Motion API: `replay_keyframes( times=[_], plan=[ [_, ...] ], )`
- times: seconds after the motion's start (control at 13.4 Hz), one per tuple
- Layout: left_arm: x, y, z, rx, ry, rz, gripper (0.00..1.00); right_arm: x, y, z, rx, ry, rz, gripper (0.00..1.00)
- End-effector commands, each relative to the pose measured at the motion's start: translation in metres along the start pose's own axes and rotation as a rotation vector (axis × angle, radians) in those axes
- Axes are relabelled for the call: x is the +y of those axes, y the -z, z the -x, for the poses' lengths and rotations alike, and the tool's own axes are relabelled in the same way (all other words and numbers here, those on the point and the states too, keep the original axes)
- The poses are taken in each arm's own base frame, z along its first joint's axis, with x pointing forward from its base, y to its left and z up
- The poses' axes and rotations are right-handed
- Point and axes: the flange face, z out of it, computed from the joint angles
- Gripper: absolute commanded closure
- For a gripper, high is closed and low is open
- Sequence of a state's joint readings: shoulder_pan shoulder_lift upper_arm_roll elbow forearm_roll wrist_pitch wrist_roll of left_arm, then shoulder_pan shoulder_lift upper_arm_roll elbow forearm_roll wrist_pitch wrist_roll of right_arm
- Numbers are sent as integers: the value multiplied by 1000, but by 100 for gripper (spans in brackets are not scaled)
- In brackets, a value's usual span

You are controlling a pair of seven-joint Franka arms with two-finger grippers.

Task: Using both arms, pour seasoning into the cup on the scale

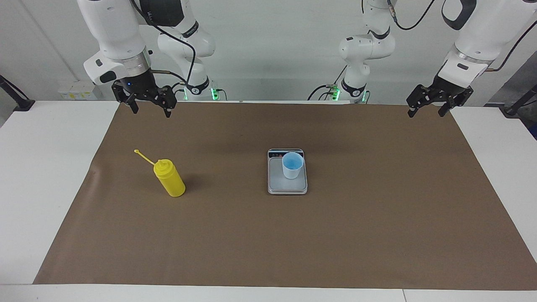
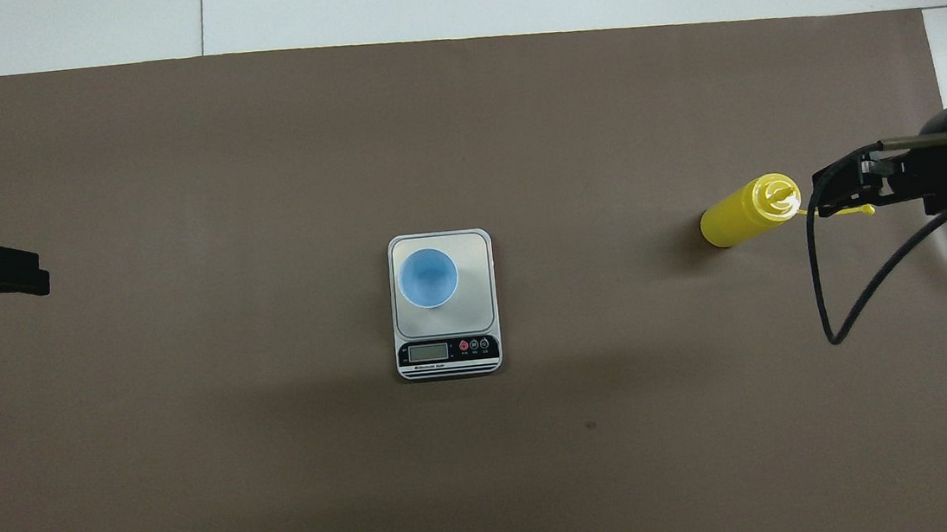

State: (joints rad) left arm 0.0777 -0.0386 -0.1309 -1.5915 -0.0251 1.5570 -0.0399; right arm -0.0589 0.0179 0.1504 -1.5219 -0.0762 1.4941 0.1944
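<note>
The right claw (image 1: 149,112) hangs in the air over the brown mat near the seasoning, at the right arm's end of the table (image 1: 46,167). Its two fingers stand spread wide apart with nothing between them. From overhead it covers part of the seasoning's cap strap, though the facing view shows it raised well clear of it.

The seasoning (image 1: 169,178), a yellow squeeze bottle, stands upright on the mat toward the right arm's end, its thin strap sticking out from the nozzle toward the robots and that end of the table.

The scale (image 1: 287,184) lies flat near the middle of the mat, its dark display strip along the short edge nearest the robots. The cup (image 1: 292,165) stands upright on its weighing plate; its blue inside looks empty, though that is hard to judge.

The left claw (image 1: 429,110) waits in the air over the mat at the left arm's end, fingers apart, holding nothing.
</note>
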Motion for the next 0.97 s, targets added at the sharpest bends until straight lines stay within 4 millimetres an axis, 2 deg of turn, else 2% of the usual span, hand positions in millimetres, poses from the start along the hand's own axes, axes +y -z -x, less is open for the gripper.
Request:
replay_keyframes(
  times=[0.0, 0.3, 0.6, 0.89],
  plan=[
    [-2, 2, 7, -8, 1, -15, 0, -7, -3, 15, 9, 1, 0, 0],
    [-2, 2, 7, -8, 1, -15, 0, -13, -1, 9, 49, 11, -10, 0],
    [-3, 2, 7, -8, 1, -17, 0, 1, -3, 6, 42, -17, -27, 0],
    [-2, 2, 7, -8, 1, -15, 0, 3, -4, 7, 33, -20, -25, 0]
  ],
)
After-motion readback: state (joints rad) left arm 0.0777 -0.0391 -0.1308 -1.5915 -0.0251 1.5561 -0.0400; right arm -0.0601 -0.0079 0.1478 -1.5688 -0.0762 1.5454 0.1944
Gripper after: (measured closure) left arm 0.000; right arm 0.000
